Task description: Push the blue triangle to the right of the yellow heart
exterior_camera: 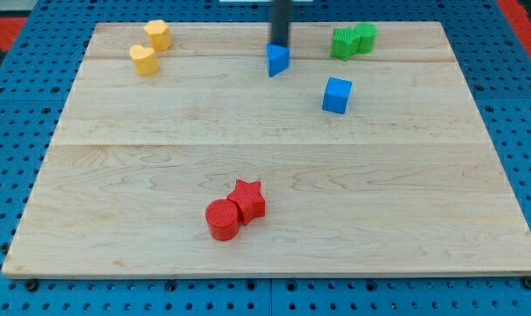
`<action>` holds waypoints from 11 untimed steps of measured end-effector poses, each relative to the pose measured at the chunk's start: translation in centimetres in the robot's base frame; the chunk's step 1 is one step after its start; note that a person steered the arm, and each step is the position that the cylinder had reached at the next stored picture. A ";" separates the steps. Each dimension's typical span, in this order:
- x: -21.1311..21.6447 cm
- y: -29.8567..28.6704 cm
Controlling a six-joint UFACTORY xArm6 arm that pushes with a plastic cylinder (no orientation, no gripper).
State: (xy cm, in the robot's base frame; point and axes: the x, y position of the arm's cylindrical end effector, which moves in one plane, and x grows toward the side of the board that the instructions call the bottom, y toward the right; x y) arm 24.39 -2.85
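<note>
The blue triangle (pixel 277 61) lies on the wooden board near the view's top, left of centre-right. My tip (pixel 280 46) stands right behind it, touching its top edge. Two yellow blocks sit at the view's top left: one (pixel 157 34) nearer the top and one (pixel 143 60) below and left of it; one of them is the yellow heart, but I cannot tell which. The triangle is well to the right of both. A blue cube (pixel 336 95) lies to the lower right of the triangle.
Two green blocks (pixel 353 40) sit together at the view's top right. A red cylinder (pixel 222 219) and a red star (pixel 247 199) touch each other low in the middle of the wooden board (pixel 274 167).
</note>
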 end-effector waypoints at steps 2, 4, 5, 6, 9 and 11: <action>-1.7 0.8; 5.1 6.1; 7.2 9.1; 7.7 4.5; 3.1 -7.3; 8.0 -11.9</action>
